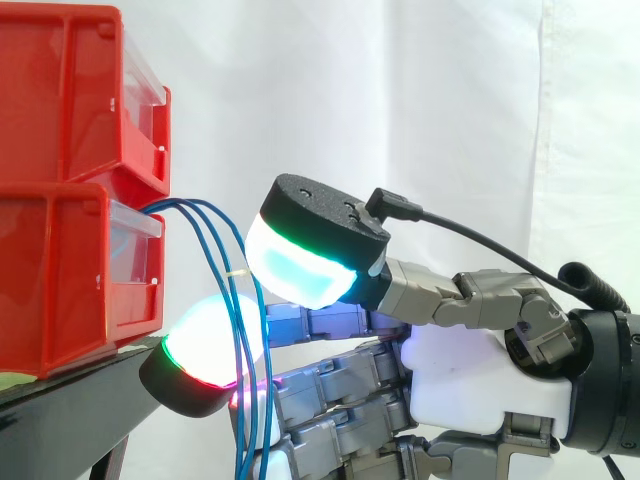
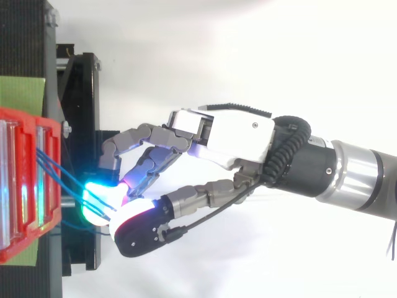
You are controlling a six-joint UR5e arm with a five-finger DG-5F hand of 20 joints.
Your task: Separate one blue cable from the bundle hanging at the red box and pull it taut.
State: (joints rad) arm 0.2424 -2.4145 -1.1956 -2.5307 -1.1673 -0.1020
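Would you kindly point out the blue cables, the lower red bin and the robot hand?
blue cables [image 1: 185, 204]: side view, on the strands leaving the bin.
lower red bin [image 1: 60, 290]: side view, on its side wall.
robot hand [image 2: 236, 139]: top view, on its white shell.

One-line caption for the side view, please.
The hand reaches in from the right to the blue cables hanging from the lower red bin on the black stand.

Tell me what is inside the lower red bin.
Blue cables run out of the lower red bin at its clear front; their ends inside are hidden by its red wall.
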